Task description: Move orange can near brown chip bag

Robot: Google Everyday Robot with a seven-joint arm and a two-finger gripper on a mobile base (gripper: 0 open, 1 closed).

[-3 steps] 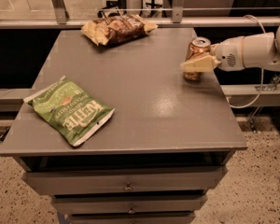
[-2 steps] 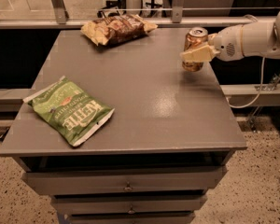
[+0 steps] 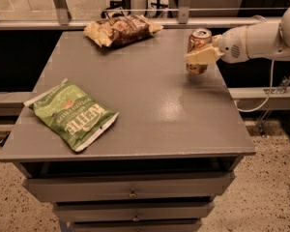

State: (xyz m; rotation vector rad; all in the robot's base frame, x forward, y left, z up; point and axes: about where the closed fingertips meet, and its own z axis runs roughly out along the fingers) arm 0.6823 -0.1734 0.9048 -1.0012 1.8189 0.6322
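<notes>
Transport step: the gripper point(image 3: 199, 57), jaws closed on the orange can point(image 3: 198, 41), holds it upright at the cabinet top's point(image 3: 150, 105) right rear, seemingly just off the surface. The next move calls for carrying it left to the brown chip bag point(image 3: 123, 29), well apart at the rear edge.

Green chip bag point(image 3: 70, 114) flat near the front left of the grey counter point(image 3: 154, 100), label upside down. Drawers point(image 3: 130, 190) with small knobs underneath. Metal rail point(image 3: 135, 23) along the far edge. White cable point(image 3: 271, 86) drooping below the gripper point(image 3: 199, 57) at the counter's far right edge. Speckled floor point(image 3: 273, 178) around.
</notes>
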